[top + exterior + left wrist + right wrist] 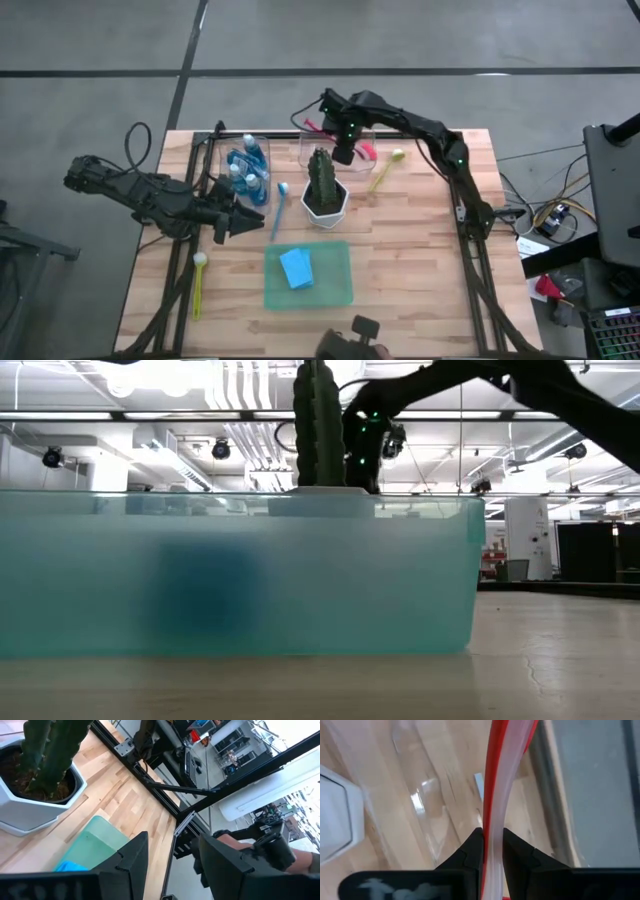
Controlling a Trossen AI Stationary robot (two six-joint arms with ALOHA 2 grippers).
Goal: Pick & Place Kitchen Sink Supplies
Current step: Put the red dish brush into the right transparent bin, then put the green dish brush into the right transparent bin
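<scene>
My right gripper (344,148) hovers over a clear bin (306,152) at the table's far side, shut on a pink brush (367,152). My left gripper (256,217) is open and points right, just left of the cactus pot (325,200), touching nothing. Small bottles of blue soap (248,165) stand in a second clear bin left of the first. A blue brush (279,208) lies flat between that bin and the pot. One yellow brush (384,171) lies right of the pot, another (198,285) near the left front. A light-blue sponge (297,268) lies in the green bin (335,285). My right gripper (492,834) pinches the pink brush's thin handle (495,805) between its two fingers, coming from above. The handle runs along the fingers and out past their tips. In the high view the brush is over the clear bin; whether it touches the bin I cannot tell.
The cactus in its white pot (30,795) stands mid-table between the arms. The green bin's wall (240,570) fills the low view. A black frame (465,215) lines the table's left and right sides. Bare wood shows at the right front.
</scene>
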